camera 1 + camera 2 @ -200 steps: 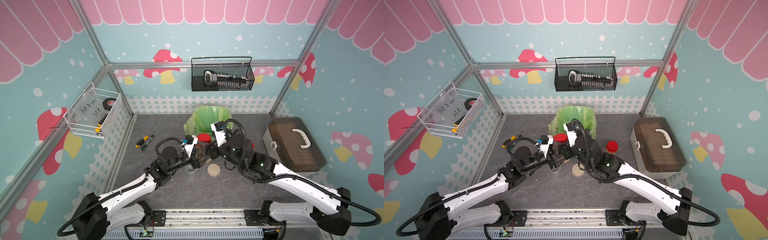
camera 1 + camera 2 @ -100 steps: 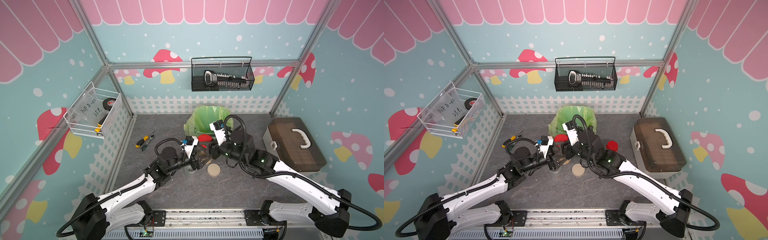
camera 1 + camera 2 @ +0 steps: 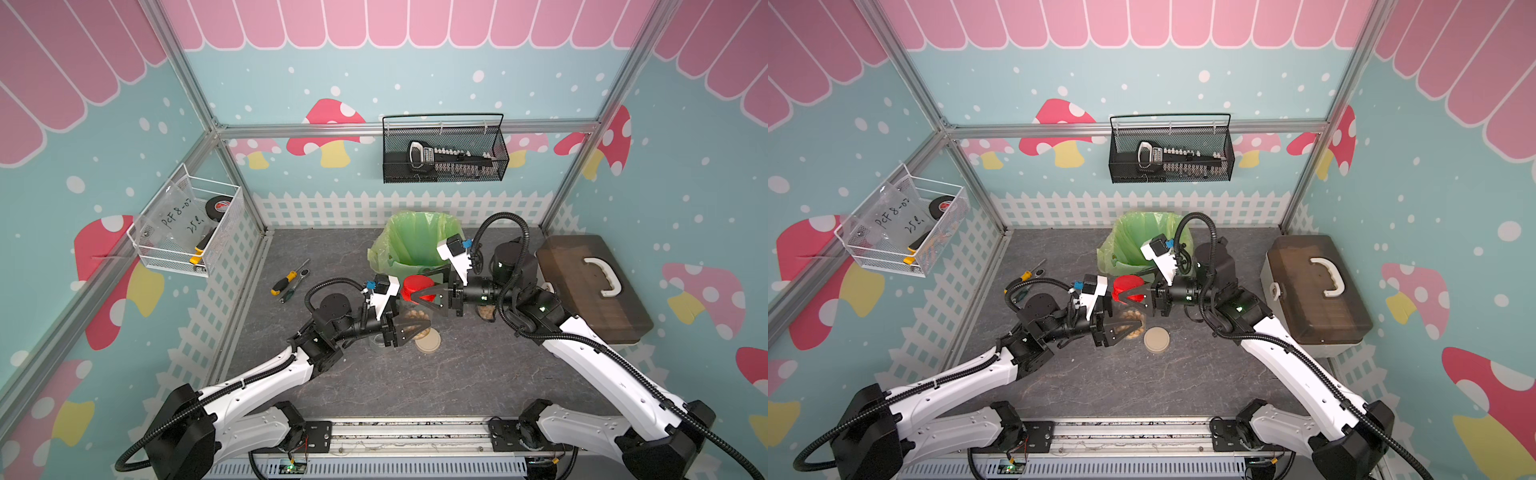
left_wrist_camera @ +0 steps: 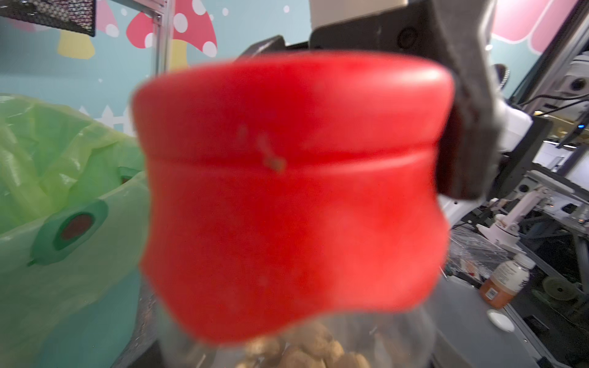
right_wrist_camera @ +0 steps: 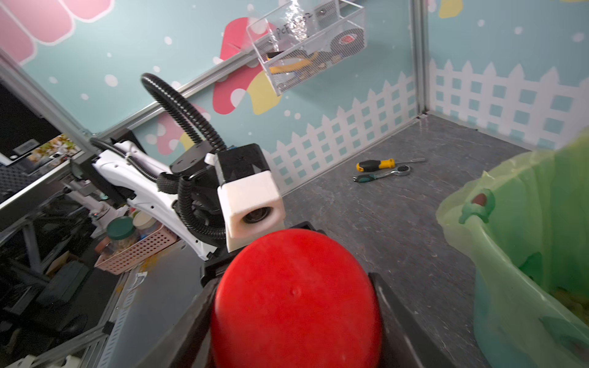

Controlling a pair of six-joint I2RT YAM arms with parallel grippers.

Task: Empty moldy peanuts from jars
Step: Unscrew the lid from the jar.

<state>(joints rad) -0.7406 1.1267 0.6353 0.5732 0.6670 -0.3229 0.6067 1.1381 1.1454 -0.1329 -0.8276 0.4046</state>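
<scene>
A clear jar holding moldy peanuts hangs above the table in front of the bin. My left gripper is shut on the jar's body. My right gripper is shut on the jar's red lid, with a finger on each side of the lid. The lid fills the left wrist view. A clear lidless jar stands under the left wrist, with a loose beige lid flat on the table beside it. Another jar with peanuts shows partly behind the right arm.
The teal bin with a green bag stands just behind the held jar. A brown toolbox sits at the right. A screwdriver and a ratchet lie at the back left of the table.
The right gripper's jaws, open around the red lid a second ago, have shut on it. The left gripper still holds the jar in the same place.
</scene>
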